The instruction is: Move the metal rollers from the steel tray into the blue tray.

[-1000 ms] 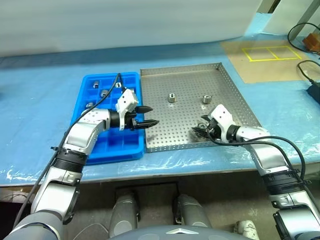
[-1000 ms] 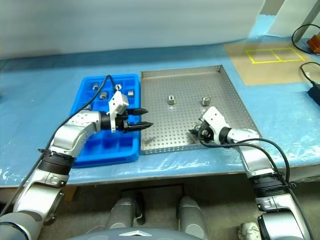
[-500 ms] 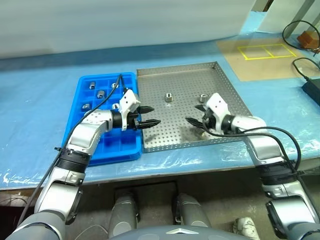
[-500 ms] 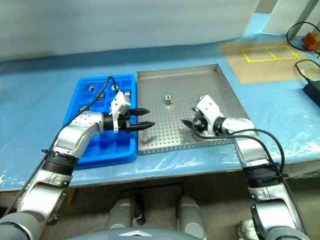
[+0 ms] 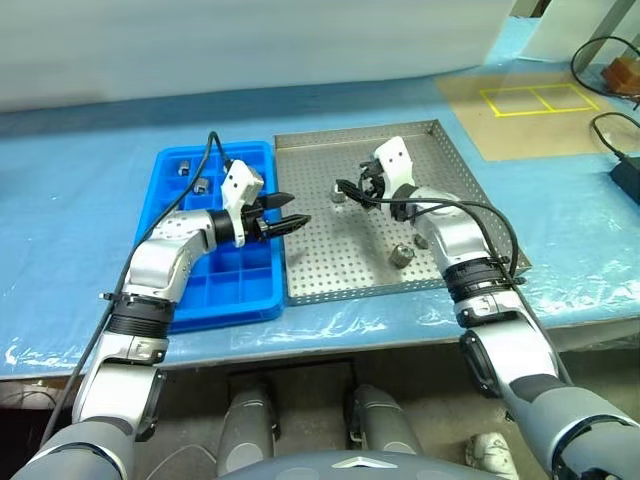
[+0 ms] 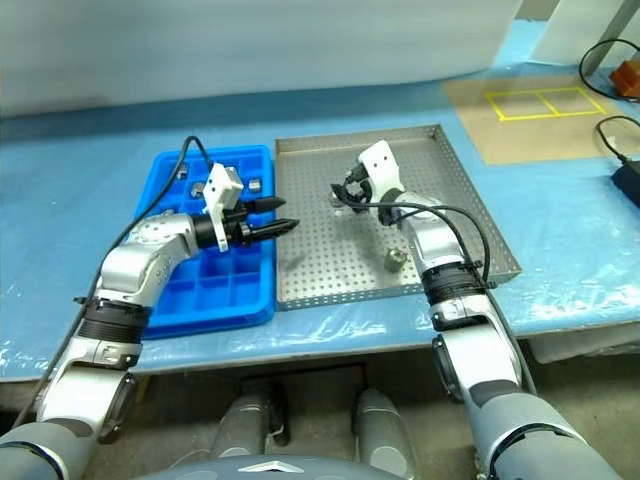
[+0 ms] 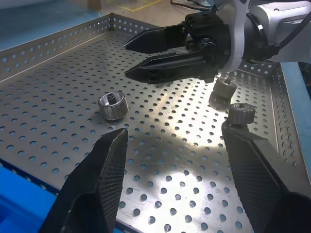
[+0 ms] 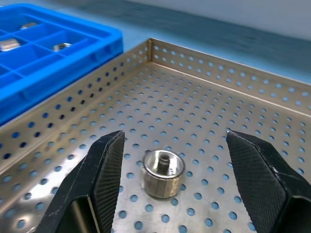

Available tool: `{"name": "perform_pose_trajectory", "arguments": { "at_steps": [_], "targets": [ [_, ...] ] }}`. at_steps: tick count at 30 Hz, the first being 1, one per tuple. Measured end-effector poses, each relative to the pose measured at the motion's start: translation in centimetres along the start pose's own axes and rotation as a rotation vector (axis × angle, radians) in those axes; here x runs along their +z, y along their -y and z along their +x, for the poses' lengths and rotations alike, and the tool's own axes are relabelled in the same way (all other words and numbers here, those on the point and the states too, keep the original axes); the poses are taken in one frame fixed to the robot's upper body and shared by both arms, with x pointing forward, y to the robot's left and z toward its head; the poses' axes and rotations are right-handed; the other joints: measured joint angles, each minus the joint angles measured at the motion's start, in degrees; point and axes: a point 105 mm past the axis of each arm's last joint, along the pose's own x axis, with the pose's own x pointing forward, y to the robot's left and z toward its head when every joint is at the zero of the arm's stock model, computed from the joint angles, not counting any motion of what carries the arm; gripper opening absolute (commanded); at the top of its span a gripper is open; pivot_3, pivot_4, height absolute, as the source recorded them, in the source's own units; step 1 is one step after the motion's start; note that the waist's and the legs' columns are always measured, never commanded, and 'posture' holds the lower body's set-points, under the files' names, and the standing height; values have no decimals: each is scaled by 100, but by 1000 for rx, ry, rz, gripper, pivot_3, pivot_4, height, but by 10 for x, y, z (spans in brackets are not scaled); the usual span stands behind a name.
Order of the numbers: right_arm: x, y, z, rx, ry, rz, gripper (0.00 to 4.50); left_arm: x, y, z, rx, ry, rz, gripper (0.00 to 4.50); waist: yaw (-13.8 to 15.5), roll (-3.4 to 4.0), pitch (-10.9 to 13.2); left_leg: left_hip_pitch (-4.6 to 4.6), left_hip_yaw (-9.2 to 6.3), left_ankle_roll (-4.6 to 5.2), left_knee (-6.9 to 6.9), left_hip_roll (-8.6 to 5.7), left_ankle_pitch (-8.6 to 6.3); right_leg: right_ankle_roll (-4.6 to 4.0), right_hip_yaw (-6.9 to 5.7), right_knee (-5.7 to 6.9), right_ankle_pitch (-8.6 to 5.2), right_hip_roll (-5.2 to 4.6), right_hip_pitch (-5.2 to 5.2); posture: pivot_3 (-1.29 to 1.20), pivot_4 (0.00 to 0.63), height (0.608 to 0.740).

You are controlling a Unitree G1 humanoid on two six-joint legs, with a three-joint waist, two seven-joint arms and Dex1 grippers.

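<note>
Since a second ago the right gripper [image 5: 347,188] has swung from the near right corner of the steel tray [image 5: 440,150] up toward its middle, and its fingers now point at a metal roller [image 8: 163,173] standing upright on the perforated floor just ahead of them. Both fingers are spread apart with nothing between them; the roller sits apart from the tips, untouched. Two more rollers [image 5: 401,255] rest on the tray floor nearer the front rim, beside the right forearm, one of them [image 7: 241,113] close behind the right gripper in the left wrist view. The left gripper [image 5: 290,209] hovers over the seam where the blue tray [image 5: 222,298] meets the steel tray, its fingers [image 7: 99,179] parted and empty, aimed across at the right gripper. Several rollers [image 5: 199,185] already lie in the far compartments of the blue tray. Both trays sit touching, side by side, on a table under a light blue plastic sheet [image 5: 70,190]. Farther right lie a tan board with yellow tape squares [image 5: 525,98] and black cables [image 5: 612,130], well clear of the trays.
</note>
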Motion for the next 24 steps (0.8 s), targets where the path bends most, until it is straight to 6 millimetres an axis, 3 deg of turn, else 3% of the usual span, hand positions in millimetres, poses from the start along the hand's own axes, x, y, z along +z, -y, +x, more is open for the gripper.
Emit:
{"name": "perform_pose_trajectory", "arguments": {
  "at_steps": [4,12,19,24],
  "targets": [
    [-14,-12,14,6,-22,59,3431,0,-2,-1,13,0,-6,3264,-16,1,1,-2,0,5,6,1,-3,-1,0,6,0,0,-2,-184,150,740],
    [-10,-27,37,-13,-35,56,3431,-1,-1,2,18,-4,-12,3264,8,3,2,-3,0,3,25,4,-4,-7,0,47,-3,-1,-13,-168,150,740],
    [-33,-18,34,-99,-109,37,3431,-5,2,2,19,-13,-9,3264,26,3,2,-12,0,-14,31,6,-5,-12,3,77,-7,-1,-35,-156,150,740],
    [-24,-14,33,-81,-59,26,3431,-1,4,3,19,-6,1,3264,19,4,2,-23,0,-5,33,7,3,-13,3,82,-7,0,-48,-169,150,740]
  ]
}}
